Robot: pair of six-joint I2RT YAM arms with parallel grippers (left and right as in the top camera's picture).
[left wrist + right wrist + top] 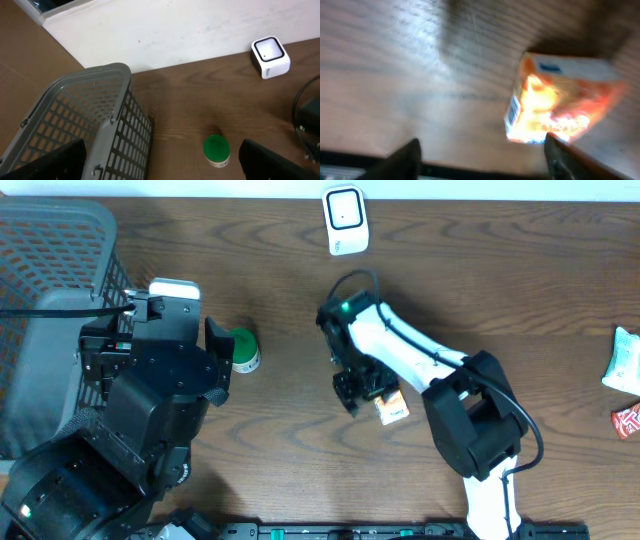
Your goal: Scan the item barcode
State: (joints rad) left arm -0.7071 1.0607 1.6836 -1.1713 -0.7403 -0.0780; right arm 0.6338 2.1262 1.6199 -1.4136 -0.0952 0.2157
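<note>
On table, just beyond right hand – orange box, nearer right jaw; hand released.

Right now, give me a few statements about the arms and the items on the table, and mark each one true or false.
1. The scanner stands near the table's far edge. True.
2. The right gripper is clamped on the box. False: its jaws stand open and the box lies on the table.
3. The green tub is inside the basket. False: it sits on the table beside the basket.
4. The left gripper is open and holds nothing. True.
5. The box's barcode shows in the right wrist view. True.
</note>
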